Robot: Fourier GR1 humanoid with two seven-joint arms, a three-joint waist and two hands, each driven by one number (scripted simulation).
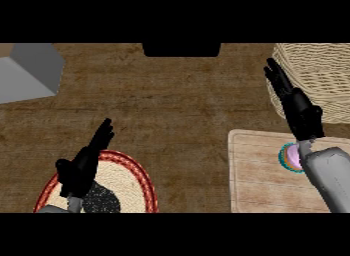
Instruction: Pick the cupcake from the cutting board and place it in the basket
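The cupcake [289, 156] sits on the cutting board [259, 175], near its far edge, partly hidden by the right wrist. The right hand [303, 112] is above the board's far edge, fingers [275, 75] straight and holding nothing, pointing along the basket [329, 70] beyond the board. The left hand [82, 167] is well left of the board over a red-rimmed plate [126, 175] on the desk [170, 105], fingers straight, empty.
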